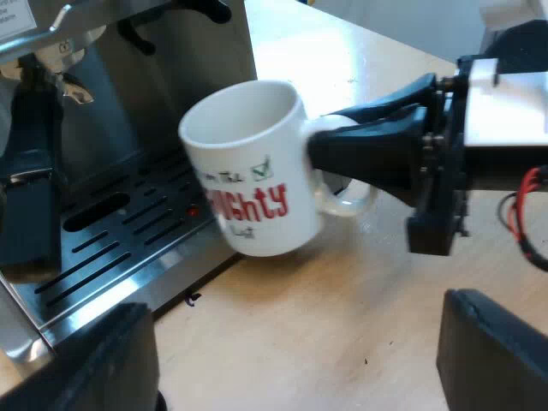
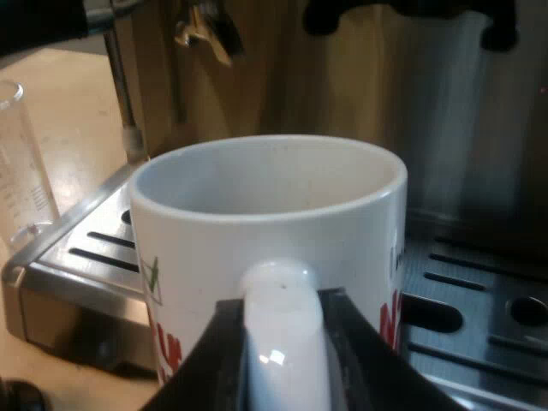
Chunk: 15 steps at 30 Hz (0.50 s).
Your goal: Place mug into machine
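Right claw (image 2: 282,351) tight on mug (image 1: 244,163), left claw (image 1: 291,364) wide apart.

White mug (image 1: 248,163) printed with bold red lettering, thin dark script, and a green tick at 12 o'clock from the red word. Black right gripper (image 1: 321,141) and black left gripper (image 1: 295,342). Silver espresso machine (image 1: 188,86); steel drip tray (image 1: 111,267) striped with dark parallel slots, one red dot. Clear measuring glass (image 2: 21,163), faint graduation lines. Pale wooden table (image 1: 342,308).
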Available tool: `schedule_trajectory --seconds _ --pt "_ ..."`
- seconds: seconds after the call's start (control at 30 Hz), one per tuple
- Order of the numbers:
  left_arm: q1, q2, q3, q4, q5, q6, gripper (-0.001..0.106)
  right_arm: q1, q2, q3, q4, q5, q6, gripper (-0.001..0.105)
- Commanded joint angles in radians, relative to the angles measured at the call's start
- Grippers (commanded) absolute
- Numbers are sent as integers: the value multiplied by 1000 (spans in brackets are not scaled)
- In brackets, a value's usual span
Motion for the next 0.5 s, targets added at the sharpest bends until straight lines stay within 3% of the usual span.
schedule_trajectory --seconds 0.03,0.5 --pt "-6 -6 -4 -1 -12 2 68 2 34 -47 -100 -5 -15 0" --pt "-6 -6 -4 -1 -12 2 68 2 217 -184 -130 -3 -15 0"
